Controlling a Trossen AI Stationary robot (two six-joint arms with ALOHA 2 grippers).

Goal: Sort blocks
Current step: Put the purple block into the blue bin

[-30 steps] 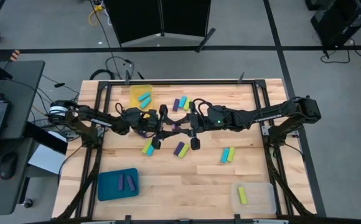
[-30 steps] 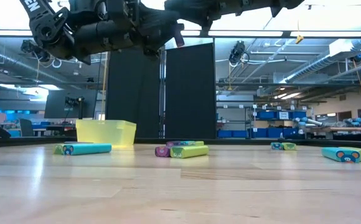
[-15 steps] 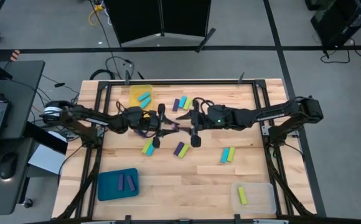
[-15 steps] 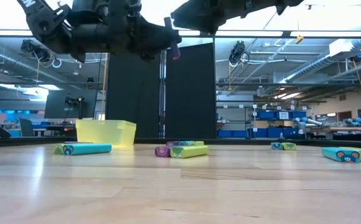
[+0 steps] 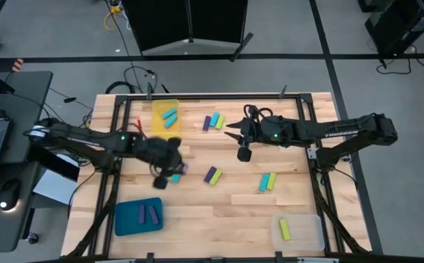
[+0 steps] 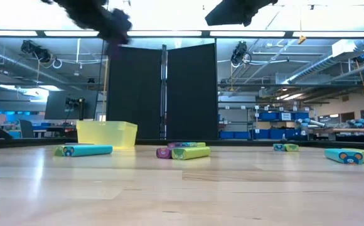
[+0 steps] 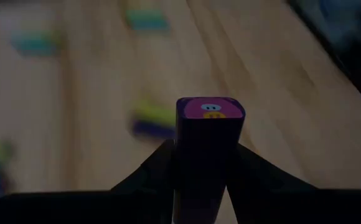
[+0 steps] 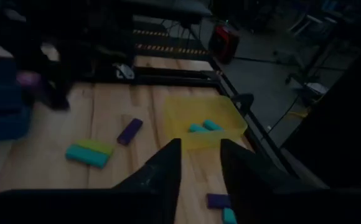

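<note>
Parted since a moment ago: no more meeting nose to nose at mid-table. Left gripper [image 5: 167, 174] now swung off toward the near left side, in direction of the blue tray [image 5: 128, 219] with two purple blocks [image 5: 148, 213] already inside. Right gripper [image 5: 243, 151] pulled back to its own side, hanging near the table's far edge. Probably a hand-over just finished, so next only the carry to the blue tray and the drop. In the left wrist view, seen clearly: fingers [image 7: 152, 171] closed tight on a purple block [image 7: 210, 124], standing on end above the wood, pink face on its top. From above, only a small purple spot beside the dark wrist. In the right wrist view: fingers [image 8: 168, 158] a little apart, nothing between, looking toward the yellow tray [image 8: 179, 115] with cyan blocks [image 8: 204, 127]. In the low view, both arms only blurred at the top; loose blocks [image 6: 183, 151] lying on the table, not yet sorted.
</note>
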